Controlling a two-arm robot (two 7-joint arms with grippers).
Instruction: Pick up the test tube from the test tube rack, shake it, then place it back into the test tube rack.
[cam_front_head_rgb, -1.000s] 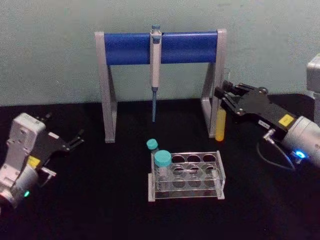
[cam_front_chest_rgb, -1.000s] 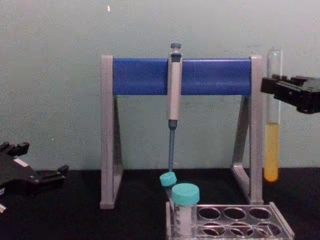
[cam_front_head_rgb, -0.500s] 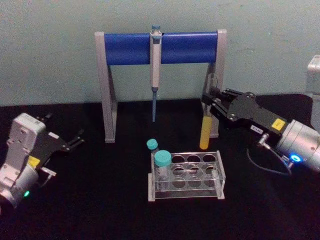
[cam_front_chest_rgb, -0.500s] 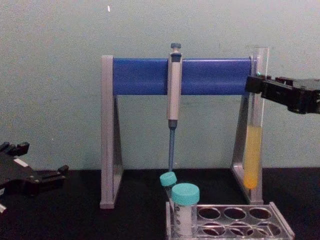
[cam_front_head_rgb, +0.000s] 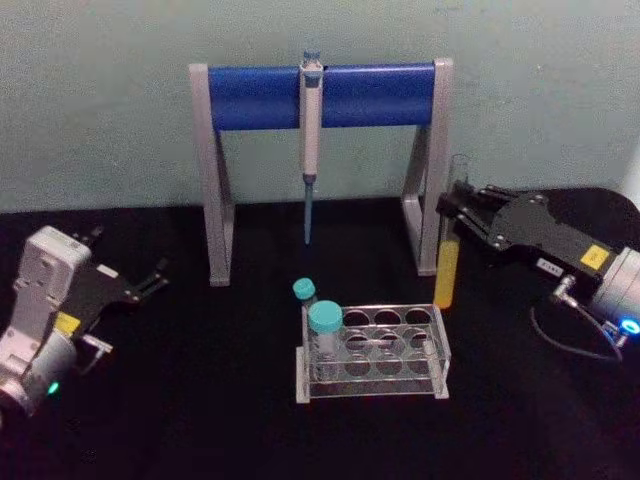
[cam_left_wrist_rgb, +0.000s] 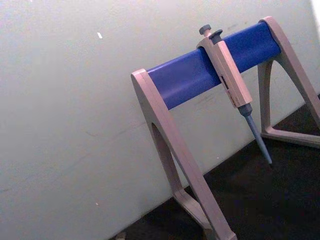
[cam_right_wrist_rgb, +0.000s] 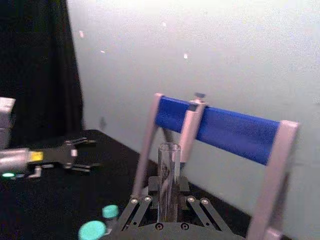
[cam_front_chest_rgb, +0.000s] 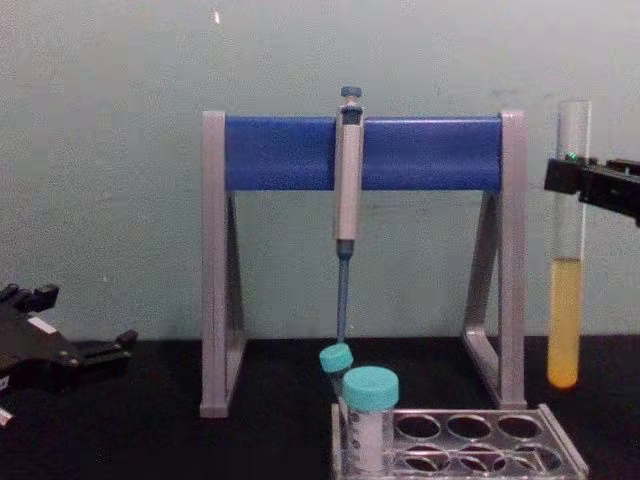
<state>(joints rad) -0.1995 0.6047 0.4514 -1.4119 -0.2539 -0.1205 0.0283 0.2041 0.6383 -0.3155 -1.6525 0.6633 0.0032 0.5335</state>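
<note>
Right gripper (cam_front_head_rgb: 458, 212) clasps the test tube (cam_front_head_rgb: 446, 278) upright beside the right leg of the pipette stand (cam_front_head_rgb: 372, 95), beyond the test tube rack (cam_front_head_rgb: 372, 386); left gripper (cam_front_head_rgb: 150, 281) sits spread apart at left.

The left hand (cam_front_head_rgb: 152, 277), at the left edge of the head frame, was a black forked linkage with thin fingers. It was fixed to a pale grey boxy wrist housing (cam_front_head_rgb: 45, 268) that bore a small yellow label (cam_front_head_rgb: 66, 323) and a green indicator light (cam_front_head_rgb: 52, 388). The right hand (cam_front_head_rgb: 452, 212), at the right of that frame, was matte black with a flat plate body and a yellow sticker (cam_front_head_rgb: 598, 258). It joined a silver cylindrical wrist (cam_front_head_rgb: 625, 288) with a blue light (cam_front_head_rgb: 627, 326), and a thin cable (cam_front_head_rgb: 555, 340) looped beneath it. Along the bottom of the right wrist frame, its scissor links showed silver screw heads (cam_right_wrist_rgb: 145, 199).
</note>
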